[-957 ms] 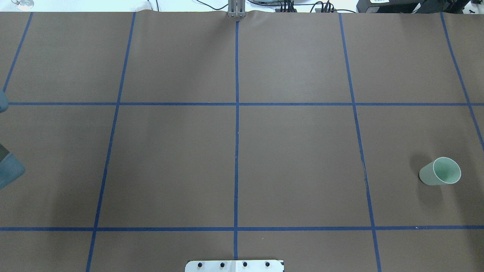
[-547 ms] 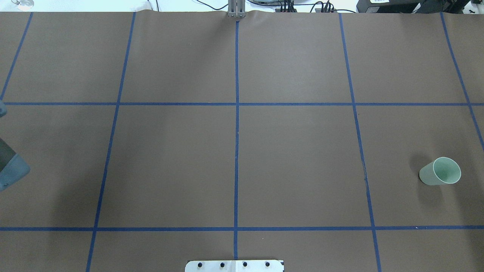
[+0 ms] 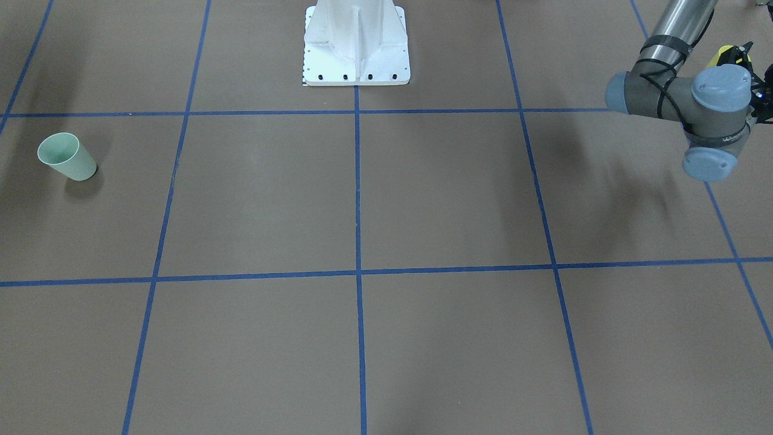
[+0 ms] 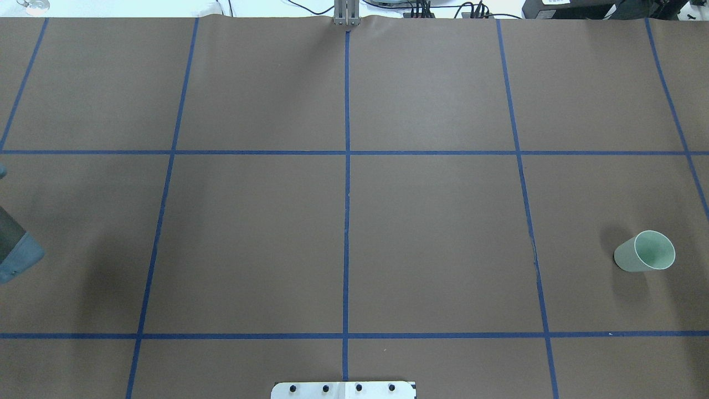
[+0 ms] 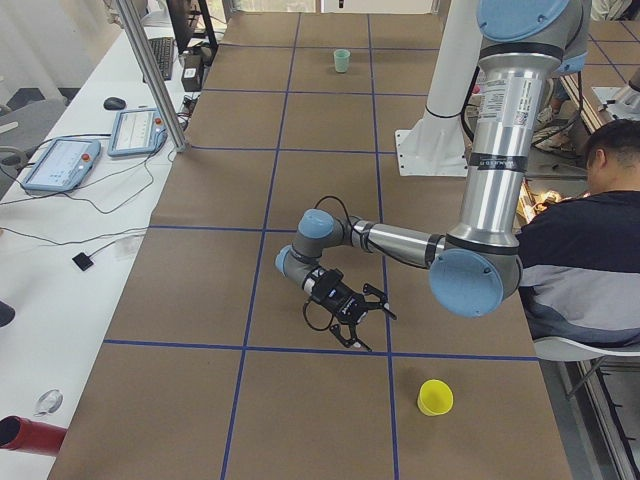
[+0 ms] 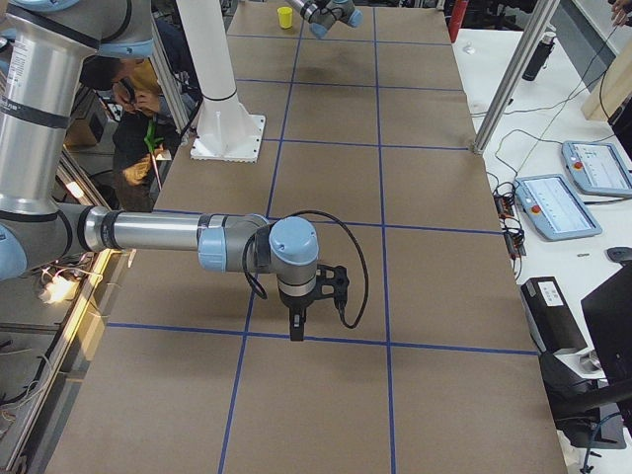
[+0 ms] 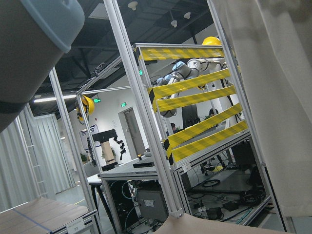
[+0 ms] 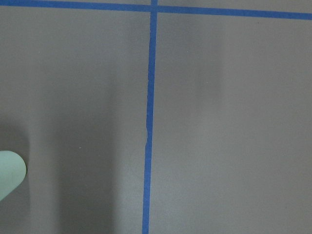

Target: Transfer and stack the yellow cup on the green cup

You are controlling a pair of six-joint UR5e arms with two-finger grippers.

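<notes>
The yellow cup [image 5: 435, 397] stands upright on the brown table at its left end; it also shows small in the exterior right view [image 6: 284, 17]. The green cup [image 4: 645, 252] stands upright at the right end, also in the front view [image 3: 66, 157], and its base shows at the right wrist view's left edge [image 8: 9, 173]. My left gripper [image 5: 372, 330] hovers beyond the yellow cup, apart from it. My right gripper [image 6: 295, 331] points down over a blue tape line. The left gripper is open; the right one shows only in a side view, so I cannot tell whether it is open or shut.
Blue tape lines [image 4: 346, 221] split the table into squares. The robot's white base [image 3: 356, 45] stands at the middle of its side. A seated person [image 5: 585, 250] is beside the table's left end. Teach pendants [image 6: 553, 202] lie on the bench beyond.
The bit of the left arm at the overhead view's left edge has shifted slightly. The green cup has not moved.
</notes>
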